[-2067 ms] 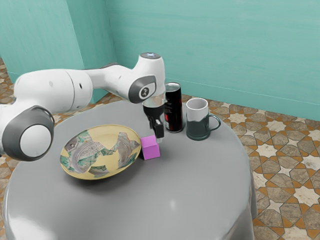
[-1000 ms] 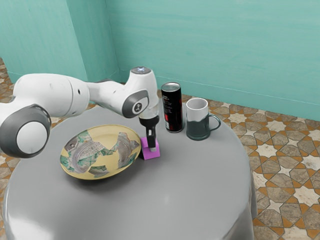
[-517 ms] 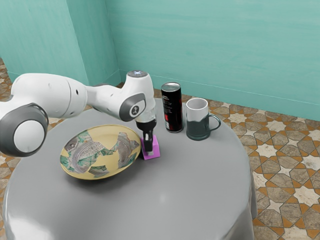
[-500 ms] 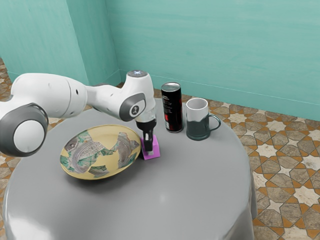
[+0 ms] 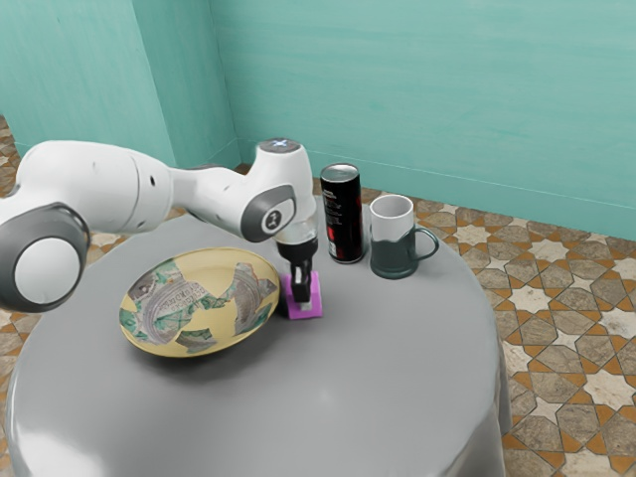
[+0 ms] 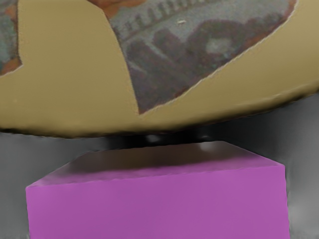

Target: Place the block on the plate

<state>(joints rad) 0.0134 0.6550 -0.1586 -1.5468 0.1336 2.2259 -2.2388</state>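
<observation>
Exterior view locates our hand (image 5: 303,301) at the magenta block (image 5: 315,298), which lies on the gray bench (image 5: 378,368) just beside the patterned yellow plate (image 5: 221,320), on the exterior view's right of it. This view also gives us the black beverage can (image 5: 343,214) and the white-and-teal mug (image 5: 394,238), both upright. Wrist view adds the dark gap separating plate rim and block. We cannot tell whether our hand is spread, closed or clamped. Compared with the previous frame, our hand and the block are slightly farther toward the exterior view's right; the plate is unmoved. Count: one block, one plate, one can, one mug.
</observation>
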